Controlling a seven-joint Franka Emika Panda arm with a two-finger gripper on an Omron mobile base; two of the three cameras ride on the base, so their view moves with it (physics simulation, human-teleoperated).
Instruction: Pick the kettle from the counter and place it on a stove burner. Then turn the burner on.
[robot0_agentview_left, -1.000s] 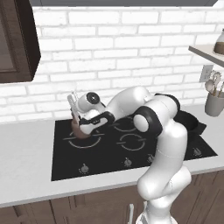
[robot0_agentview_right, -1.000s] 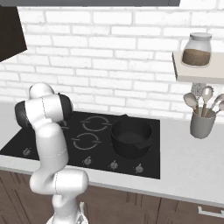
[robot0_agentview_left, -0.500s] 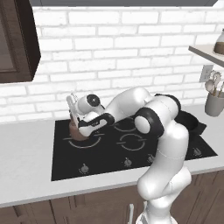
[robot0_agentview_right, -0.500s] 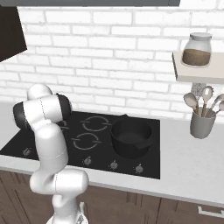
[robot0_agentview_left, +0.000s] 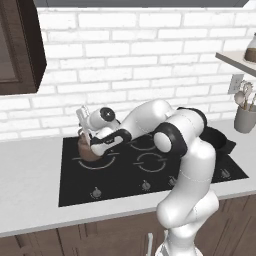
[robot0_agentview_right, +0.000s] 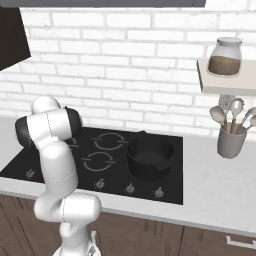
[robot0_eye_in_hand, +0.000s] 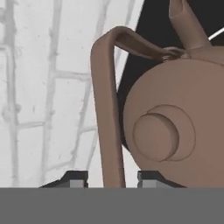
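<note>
We've nudged the kettle (robot0_agentview_left: 89, 149), jaws open around its handle (robot0_eye_in_hand: 106, 131), slightly left over the cooktop's (robot0_agentview_left: 150, 172) back-left burner (robot0_agentview_left: 94, 161); backing away next.

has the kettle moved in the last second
Yes, slightly. In the left base view the kettle, its handle between the gripper fingers, has shifted left and a little down against the black cooktop, over the largest ring.

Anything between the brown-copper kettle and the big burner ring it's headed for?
Nothing visible. The gripper straddles the thin arched handle of the brown-copper kettle, which is at the large grey burner ring on the cooktop's left. The black pot sits on the right side.
</note>
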